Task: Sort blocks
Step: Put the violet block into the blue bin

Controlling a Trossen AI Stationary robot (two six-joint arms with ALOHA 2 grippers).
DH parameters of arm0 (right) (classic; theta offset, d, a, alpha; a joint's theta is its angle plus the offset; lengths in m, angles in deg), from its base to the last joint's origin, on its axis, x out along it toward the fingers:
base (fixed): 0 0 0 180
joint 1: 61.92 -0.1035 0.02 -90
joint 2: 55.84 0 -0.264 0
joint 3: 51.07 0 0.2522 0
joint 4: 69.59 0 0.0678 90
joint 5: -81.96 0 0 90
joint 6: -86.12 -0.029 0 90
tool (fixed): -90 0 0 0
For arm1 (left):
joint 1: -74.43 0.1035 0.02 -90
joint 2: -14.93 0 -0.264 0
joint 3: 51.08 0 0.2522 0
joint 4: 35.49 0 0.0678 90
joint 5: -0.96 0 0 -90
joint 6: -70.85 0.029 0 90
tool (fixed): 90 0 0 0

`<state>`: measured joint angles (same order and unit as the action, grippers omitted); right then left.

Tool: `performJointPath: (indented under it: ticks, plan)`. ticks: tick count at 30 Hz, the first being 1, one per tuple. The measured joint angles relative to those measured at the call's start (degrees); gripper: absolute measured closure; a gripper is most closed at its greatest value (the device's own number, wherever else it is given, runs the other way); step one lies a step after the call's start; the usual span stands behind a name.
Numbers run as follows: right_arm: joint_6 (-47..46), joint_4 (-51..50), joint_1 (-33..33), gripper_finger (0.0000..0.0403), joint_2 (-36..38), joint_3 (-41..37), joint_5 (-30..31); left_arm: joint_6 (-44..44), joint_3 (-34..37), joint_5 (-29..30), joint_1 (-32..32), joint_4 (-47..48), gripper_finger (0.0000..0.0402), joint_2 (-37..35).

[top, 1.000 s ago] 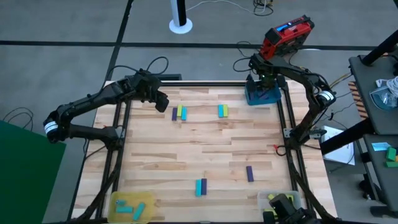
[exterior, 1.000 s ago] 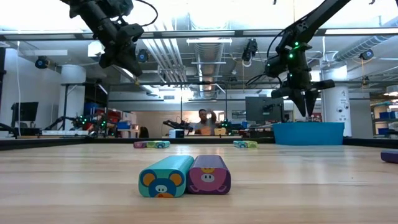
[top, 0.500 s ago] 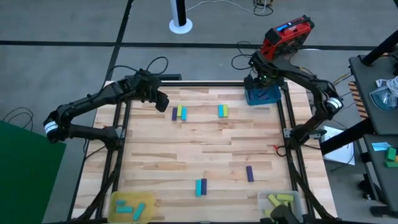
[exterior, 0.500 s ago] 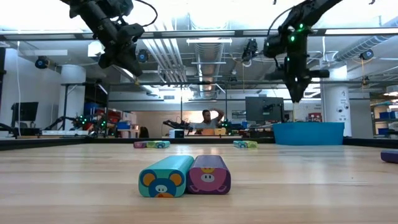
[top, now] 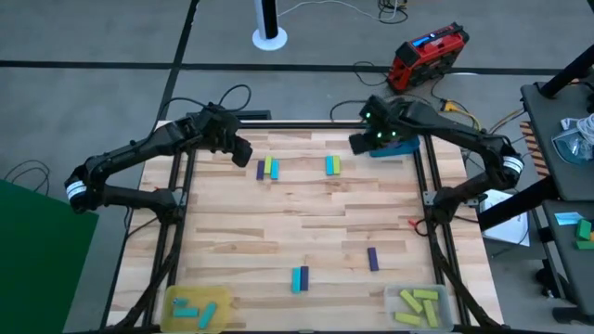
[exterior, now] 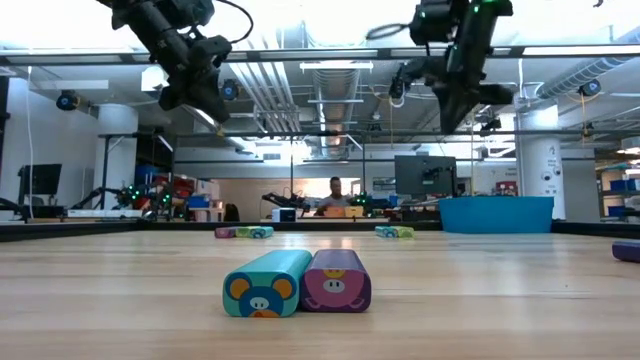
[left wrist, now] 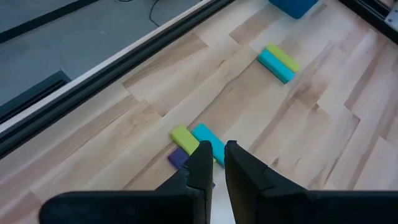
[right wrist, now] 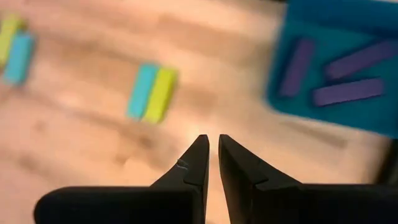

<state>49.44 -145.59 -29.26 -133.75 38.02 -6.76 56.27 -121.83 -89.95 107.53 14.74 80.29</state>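
A cyan and yellow-green pair of blocks [right wrist: 152, 92] lies on the table [top: 306, 218] just ahead of the right gripper [right wrist: 211, 144], whose fingers are nearly closed and empty; three purple blocks [right wrist: 345, 92] sit in the blue tray [right wrist: 292, 109] beside it; the left gripper [left wrist: 216, 151], also pinched and empty, hovers over a purple, green and cyan trio [left wrist: 194, 142].

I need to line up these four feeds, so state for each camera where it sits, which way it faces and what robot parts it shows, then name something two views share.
High view: overhead, slanting down on the table; both arms, left pincer, right pincer.
Low view: table height, level into the room; cyan and purple block pair up front, arms above.
Left wrist view: past its near-closed fingers at three blocks.
Right wrist view: past its fingers at the blue tray.
Shared: the cyan and yellow-green pair shows in both wrist views.
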Motion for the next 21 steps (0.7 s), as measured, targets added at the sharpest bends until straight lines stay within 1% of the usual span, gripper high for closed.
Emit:
performJointPath:
  ticks: [4, 8, 10, 13, 17, 21]
  plan:
    - [0.16, 0.04, -5.83, 0.0376, 0.03, 0.0, -3.34, 0.01, 0.0, -2.01, 0.0, 0.02, 0.038, 0.0]
    - [0.19, 0.22, -10.26, 0.0376, -0.02, -0.11, -3.49, -0.21, 0.0, -4.77, -0.05, 0.04, 0.038, 0.0]
    - [0.42, 0.22, -11.8, 0.0376, 0.01, -0.29, -3.48, -2.64, 0.0, -6.2, -0.16, 0.02, 0.038, 0.0]
    - [1.86, 0.54, -13.15, 0.0376, 0.22, -0.62, -3.43, -7.92, 0.0, -6.15, -1.76, -0.19, 0.038, -0.22]
    - [7.54, 2.81, -13.3, 0.0376, 0.22, -1.12, -3.24, -15.07, -0.35, -3.78, -5.87, -1.34, 0.038, -0.34]
    - [12.86, 7.29, -13.16, 0.0376, 0.2, -1.77, -3.26, -22.92, -1.83, 2.82, -10.74, -2.69, 0.038, 1.35]
